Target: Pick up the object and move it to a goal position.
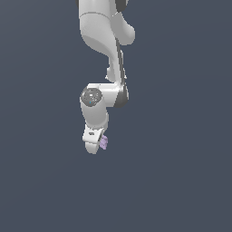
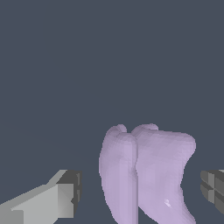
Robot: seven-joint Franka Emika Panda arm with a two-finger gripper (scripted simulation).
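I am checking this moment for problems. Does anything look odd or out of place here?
Nothing stands out. The purple object sits between the gripper fingers, with a gap showing on each side in the wrist view, and looks whole. No spill or damage shows.

Exterior view: arm point(image 1: 102, 54) cut off by top edge; base unseen. Lilac lump point(image 1: 104, 142) mostly hidden behind gripper point(image 1: 93, 144), too small to read its shape. Jaw gap not discernible here.

Wrist view: lump point(image 2: 146, 175) cut by lower edge. One finger point(image 2: 41, 199) cut at corner, the other finger point(image 2: 213, 190) by side edge; contact with lump unclear.
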